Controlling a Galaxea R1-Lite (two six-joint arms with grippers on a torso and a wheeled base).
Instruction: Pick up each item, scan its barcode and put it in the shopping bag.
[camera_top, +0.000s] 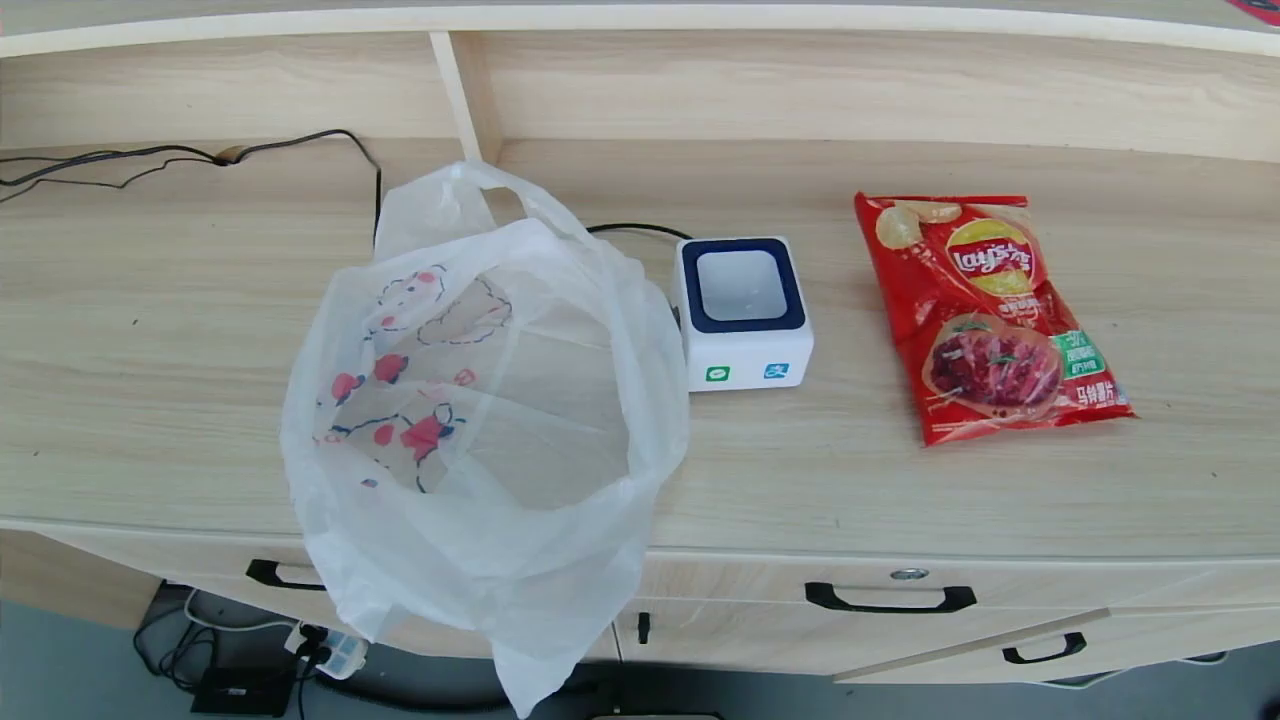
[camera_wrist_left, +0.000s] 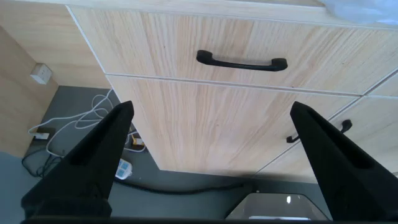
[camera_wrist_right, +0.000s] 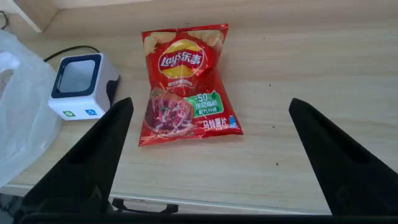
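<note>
A red bag of potato chips (camera_top: 985, 315) lies flat on the wooden counter at the right; it also lies in the right wrist view (camera_wrist_right: 185, 84). A white and blue barcode scanner (camera_top: 742, 312) sits mid-counter, left of the chips (camera_wrist_right: 81, 86). An open white plastic shopping bag (camera_top: 480, 430) with red and blue print droops over the counter's front edge at the left (camera_wrist_right: 18, 118). My right gripper (camera_wrist_right: 208, 152) hangs open above the counter's front edge, short of the chips, nothing between its fingers. My left gripper (camera_wrist_left: 208, 152) is open, low in front of the drawers.
Black cables (camera_top: 190, 155) run along the back left of the counter (camera_top: 150, 350). A raised back shelf with a divider (camera_top: 465, 95) stands behind. Drawers with black handles (camera_top: 890, 598) sit below (camera_wrist_left: 241, 61). A power strip (camera_top: 325, 645) and cords lie on the floor.
</note>
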